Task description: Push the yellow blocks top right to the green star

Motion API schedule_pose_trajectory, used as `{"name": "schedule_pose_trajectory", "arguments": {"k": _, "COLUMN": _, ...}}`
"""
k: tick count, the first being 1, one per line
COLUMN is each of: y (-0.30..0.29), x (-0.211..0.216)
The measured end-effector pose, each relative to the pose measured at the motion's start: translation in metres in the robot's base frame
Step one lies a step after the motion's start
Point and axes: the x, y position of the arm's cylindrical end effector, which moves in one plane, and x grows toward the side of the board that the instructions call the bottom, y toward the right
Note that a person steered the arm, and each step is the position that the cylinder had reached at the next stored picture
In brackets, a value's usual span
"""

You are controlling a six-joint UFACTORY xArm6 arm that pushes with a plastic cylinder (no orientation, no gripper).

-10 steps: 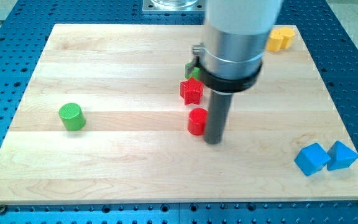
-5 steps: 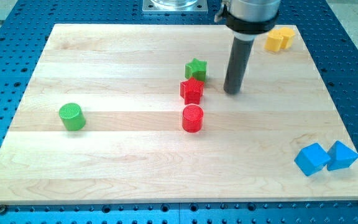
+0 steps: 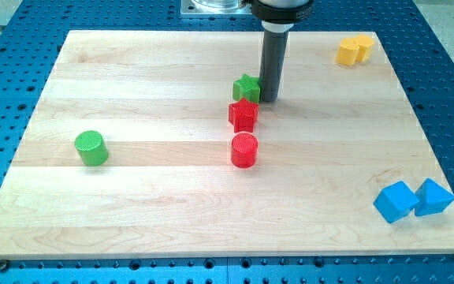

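Two yellow blocks [image 3: 354,49] sit touching each other at the board's top right corner. The green star [image 3: 247,87] lies near the board's middle, just above the red star [image 3: 243,114]. My tip [image 3: 269,99] stands right beside the green star on its right side, touching or nearly touching it. The tip is far to the left of the yellow blocks.
A red cylinder [image 3: 244,149] sits below the red star. A green cylinder [image 3: 91,147] stands at the view's left. Two blue blocks [image 3: 412,199] lie at the bottom right. The wooden board [image 3: 132,205] rests on a blue perforated table.
My tip has moved up the view from beside the red cylinder, then left, to the right side of the green star. The red cylinder and the green star have shifted slightly left; the other blocks have not visibly moved.
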Motion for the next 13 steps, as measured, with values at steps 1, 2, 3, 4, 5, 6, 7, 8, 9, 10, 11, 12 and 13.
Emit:
{"name": "schedule_pose_trajectory", "arguments": {"k": 1, "y": -0.005, "x": 0.001}}
{"name": "schedule_pose_trajectory", "arguments": {"k": 2, "y": -0.005, "x": 0.001}}
{"name": "schedule_pose_trajectory", "arguments": {"k": 3, "y": 0.04, "x": 0.008}}
{"name": "schedule_pose_trajectory", "arguments": {"k": 4, "y": 0.137, "x": 0.045}}
{"name": "schedule_pose_trajectory", "arguments": {"k": 5, "y": 0.213, "x": 0.046}}
{"name": "schedule_pose_trajectory", "arguments": {"k": 6, "y": 0.273, "x": 0.011}}
{"name": "schedule_pose_trajectory", "arguments": {"k": 7, "y": 0.276, "x": -0.055}}
{"name": "schedule_pose_trajectory", "arguments": {"k": 8, "y": 0.254, "x": -0.12}}
{"name": "schedule_pose_trajectory", "arguments": {"k": 9, "y": 0.203, "x": -0.12}}
{"name": "schedule_pose_trajectory", "arguments": {"k": 10, "y": 0.202, "x": -0.12}}
{"name": "schedule_pose_trajectory", "arguments": {"k": 11, "y": 0.203, "x": -0.121}}
{"name": "schedule_pose_trajectory", "arguments": {"k": 12, "y": 0.157, "x": -0.12}}
{"name": "schedule_pose_trajectory", "arguments": {"k": 13, "y": 0.074, "x": -0.12}}
